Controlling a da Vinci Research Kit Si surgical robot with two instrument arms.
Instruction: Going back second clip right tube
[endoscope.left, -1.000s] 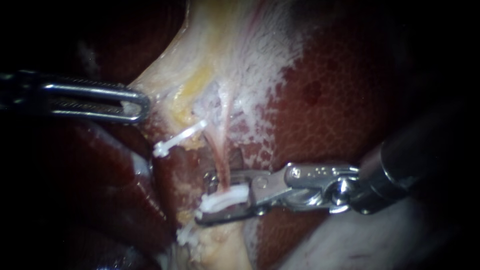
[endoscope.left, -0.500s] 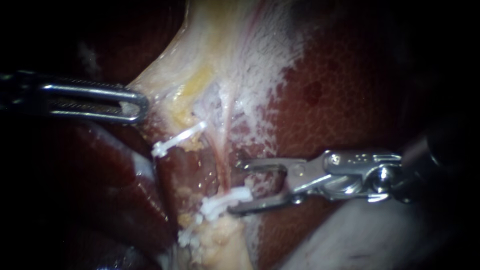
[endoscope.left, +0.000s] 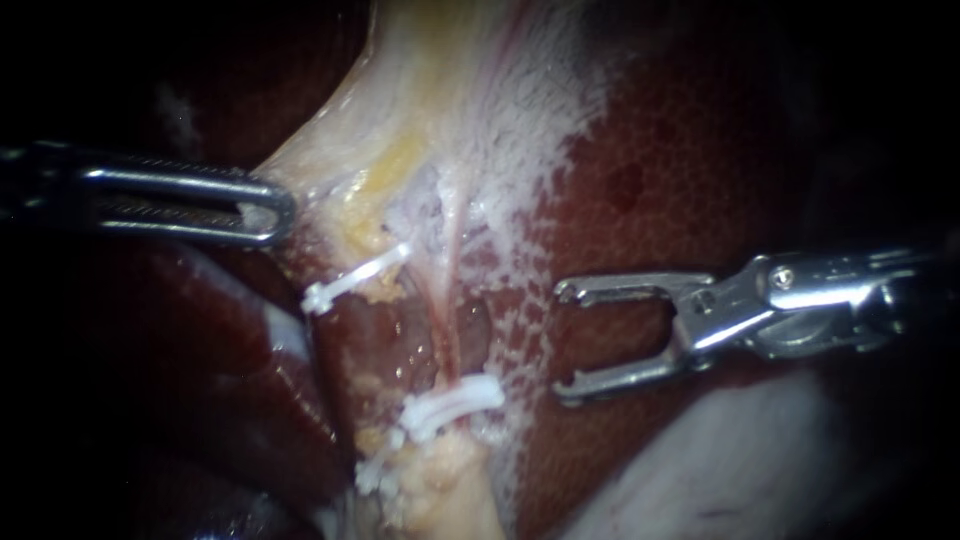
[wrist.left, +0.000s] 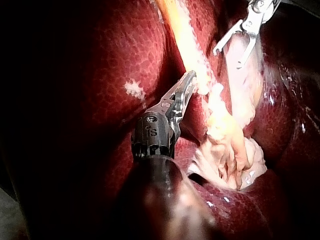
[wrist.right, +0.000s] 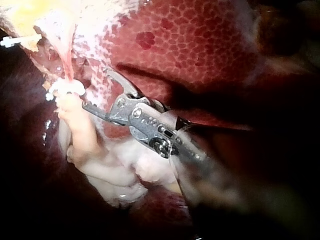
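Lower right of frame, nearest: a pale mass (endoscope.left: 700, 470), blurred, kind not determinable.

Lower centre: a low clip (endoscope.left: 375, 475) sits on yellowish tissue. Just above it the clip (endoscope.left: 455, 400) in question crosses the right tube (endoscope.left: 447, 330). It looks doubled, but whether it is one clip or two close together cannot be told. It appears seated square across the tube.

Centre right: the right instrument (endoscope.left: 563, 342) has its jaws wide apart and empty, with bare liver showing between them. The tips are beside the tube and clear of it. The right wrist view agrees: the right instrument (wrist.right: 96, 87) is open and short of the clip (wrist.right: 65, 89).

Centre left: an upper clip (endoscope.left: 355, 275) lies apart from the right tube.

Upper left: the left instrument (endoscope.left: 275, 210) has its jaws closed on a fold of pale tissue (endoscope.left: 330, 165), holding it taut.

Background: liver (endoscope.left: 680, 180), mottled red, frosted white near the tube.

Assessment: the clip is judged light and stiff. The tube is judged thin, soft, wet and easily torn. Any hold is best taken crosswise on the bare pink stretch above the clip, never on the clip itself, as a pull there could drag it off
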